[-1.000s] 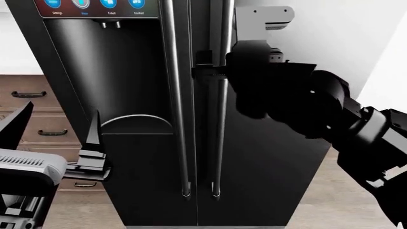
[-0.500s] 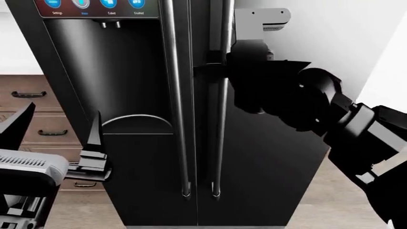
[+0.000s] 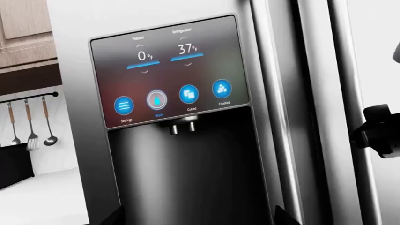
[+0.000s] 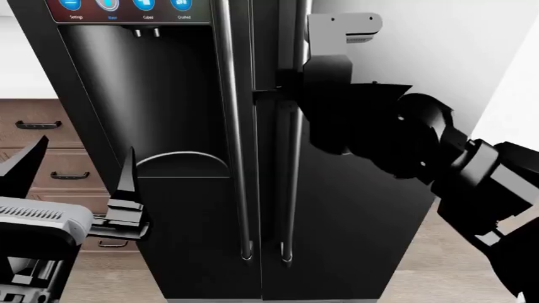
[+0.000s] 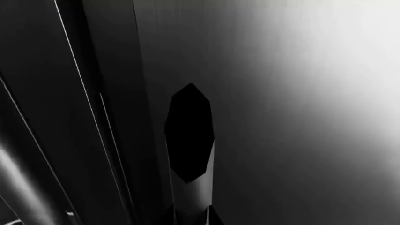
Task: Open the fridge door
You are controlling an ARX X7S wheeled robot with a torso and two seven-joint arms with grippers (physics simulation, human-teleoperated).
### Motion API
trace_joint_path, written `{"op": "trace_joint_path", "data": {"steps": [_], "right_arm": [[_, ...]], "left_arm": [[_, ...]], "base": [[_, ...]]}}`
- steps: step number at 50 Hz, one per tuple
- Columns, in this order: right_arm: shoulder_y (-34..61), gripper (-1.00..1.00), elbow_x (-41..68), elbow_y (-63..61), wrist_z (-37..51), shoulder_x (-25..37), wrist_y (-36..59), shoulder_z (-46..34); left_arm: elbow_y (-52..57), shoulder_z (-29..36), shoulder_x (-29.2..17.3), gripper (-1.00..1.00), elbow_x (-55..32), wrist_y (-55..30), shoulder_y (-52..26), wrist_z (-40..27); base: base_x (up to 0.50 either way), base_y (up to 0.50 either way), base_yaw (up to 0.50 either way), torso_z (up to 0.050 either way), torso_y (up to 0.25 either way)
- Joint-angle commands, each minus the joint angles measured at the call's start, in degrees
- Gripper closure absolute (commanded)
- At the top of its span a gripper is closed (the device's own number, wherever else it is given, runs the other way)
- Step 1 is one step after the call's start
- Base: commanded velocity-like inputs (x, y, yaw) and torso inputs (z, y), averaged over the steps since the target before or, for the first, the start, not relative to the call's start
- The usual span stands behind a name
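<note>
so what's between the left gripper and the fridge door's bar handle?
In the head view, the dispenser door and its own bar handle separate the left gripper from the fridge door handle, where the right gripper sits.

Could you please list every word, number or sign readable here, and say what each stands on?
All are on the touch panel of the dispenser door:
"Freezer" over "0°F"
"Refrigerator" over "37°F"
"Settings", under the lines icon
"Water", under the drop icon
"Cubed", under the cubes icon
"Crushed", under the crushed-ice icon
The fridge door bears no text.
</note>
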Motion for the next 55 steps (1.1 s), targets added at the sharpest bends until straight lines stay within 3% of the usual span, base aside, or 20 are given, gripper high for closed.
{"op": "trace_joint_path", "data": {"steps": [1, 31, 55], "right_arm": [[0.2, 1.00, -2.7, -7.9, 4.2, 4.6, 0.7, 0.8], [-11.1, 1.00, -5.0, -44.1, 11.5, 26.7, -7.6, 4.7], [-19.0, 1.00, -11.8, -64.4, 15.4, 41.7, -15.5, 7.5]], "left_arm": [[0.1, 0.2, 0.0, -1.00, -0.1, -0.3, -0.4, -0.1], [0.7, 1.5, -0.1, -1.00, -0.9, -2.5, -2.8, -0.8], [1.2, 2.6, 0.1, -1.00, -1.7, -4.1, -5.4, -1.1]], "base": [[0.00, 0.00, 0.00, 0.000, 0.000], [0.00, 0.00, 0.00, 0.000, 0.001], [0.00, 0.00, 0.00, 0.000, 0.001]]}}
